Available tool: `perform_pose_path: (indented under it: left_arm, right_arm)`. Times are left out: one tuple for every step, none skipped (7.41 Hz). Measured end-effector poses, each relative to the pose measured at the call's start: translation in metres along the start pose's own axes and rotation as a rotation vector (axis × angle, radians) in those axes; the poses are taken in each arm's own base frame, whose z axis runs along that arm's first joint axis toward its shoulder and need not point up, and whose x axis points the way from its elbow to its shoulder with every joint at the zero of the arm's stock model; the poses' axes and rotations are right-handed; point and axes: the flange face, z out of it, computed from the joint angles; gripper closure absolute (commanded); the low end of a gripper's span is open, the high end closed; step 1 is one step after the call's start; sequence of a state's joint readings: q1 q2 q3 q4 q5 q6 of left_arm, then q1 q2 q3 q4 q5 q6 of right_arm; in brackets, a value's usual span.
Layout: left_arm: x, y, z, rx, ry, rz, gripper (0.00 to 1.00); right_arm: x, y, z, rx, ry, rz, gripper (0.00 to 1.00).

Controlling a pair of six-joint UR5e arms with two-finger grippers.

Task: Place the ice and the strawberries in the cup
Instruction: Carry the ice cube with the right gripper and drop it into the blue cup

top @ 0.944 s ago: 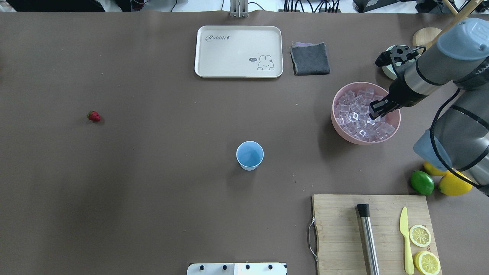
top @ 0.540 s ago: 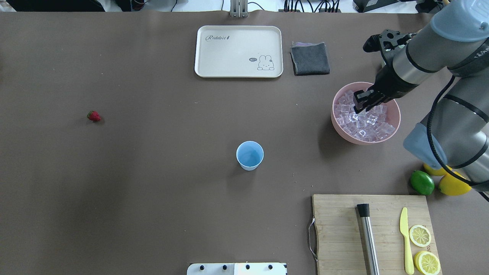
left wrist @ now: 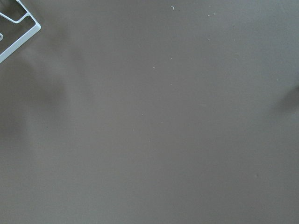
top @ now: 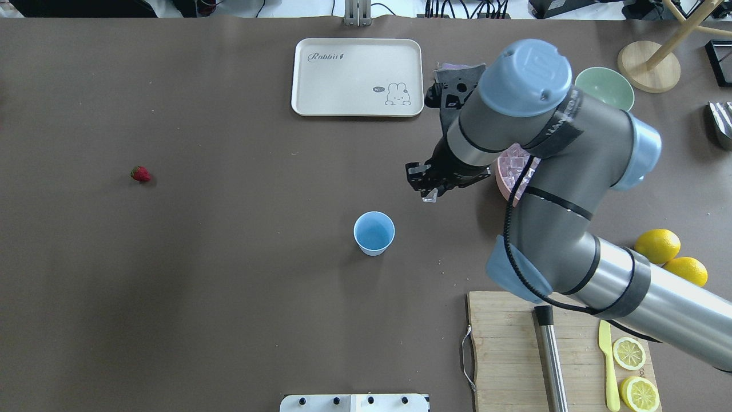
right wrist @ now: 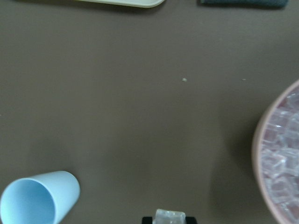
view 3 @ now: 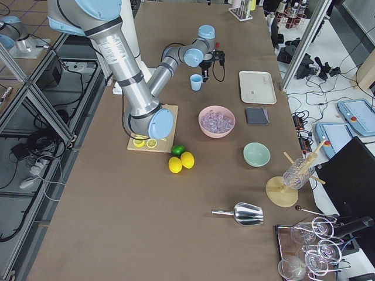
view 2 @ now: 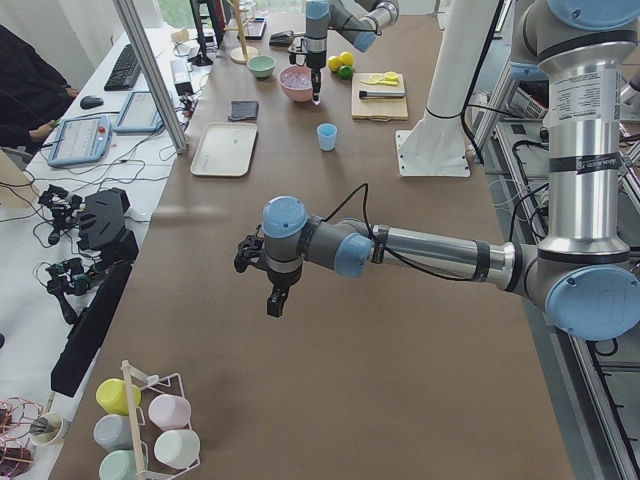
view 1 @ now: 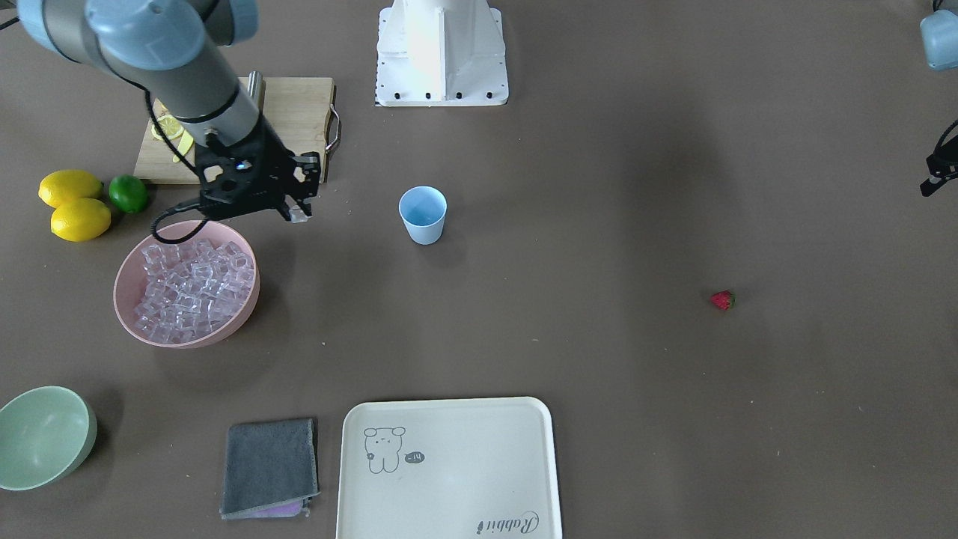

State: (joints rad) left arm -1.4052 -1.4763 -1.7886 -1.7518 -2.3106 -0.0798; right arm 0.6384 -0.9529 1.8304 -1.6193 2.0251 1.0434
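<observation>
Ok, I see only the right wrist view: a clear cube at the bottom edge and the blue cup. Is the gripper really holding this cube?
Observer: Yes. In the front view the right gripper is shut on one ice cube, beside the pink bowl.
Operator: Is the cup empty?
Observer: From overhead the cup shows no cubes inside.
Operator: And the strawberry?
Observer: The strawberry lies on the table, far toward the robot's left, untouched.

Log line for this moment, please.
right gripper: shut on ice cube, above table between pink bowl and cup | cup: empty | strawberry: on table
</observation>
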Motion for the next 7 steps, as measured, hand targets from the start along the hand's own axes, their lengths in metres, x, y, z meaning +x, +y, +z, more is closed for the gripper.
perform_pose_path:
  left_arm:
    - [0.000,0.000,0.000,0.001,0.000,0.001,0.03]
    - [0.001,-0.001,-0.001,0.002,0.000,0.002,0.03]
    - [0.001,-0.001,-0.001,0.002,0.000,0.002,0.03]
    - [0.001,-0.001,-0.001,0.002,0.001,0.002,0.03]
    - [0.001,-0.001,-0.001,0.002,0.001,0.002,0.03]
    - [0.001,-0.001,-0.001,0.002,0.001,0.002,0.03]
    - [0.001,0.000,-0.001,0.003,0.001,0.002,0.03]
  right_arm:
    - [-0.020,0.006,0.009,0.002,0.001,-0.001,1.00]
    - [-0.032,0.013,0.016,-0.004,0.000,0.001,1.00]
    - [-0.041,0.022,0.021,-0.013,-0.002,0.016,1.00]
    - [-0.049,0.030,0.027,-0.017,-0.001,0.030,1.00]
    - [-0.056,0.038,0.032,-0.016,0.002,0.030,1.00]
    - [-0.061,0.044,0.037,-0.013,0.008,0.025,1.00]
    - [-0.063,0.045,0.043,-0.007,0.016,0.022,0.50]
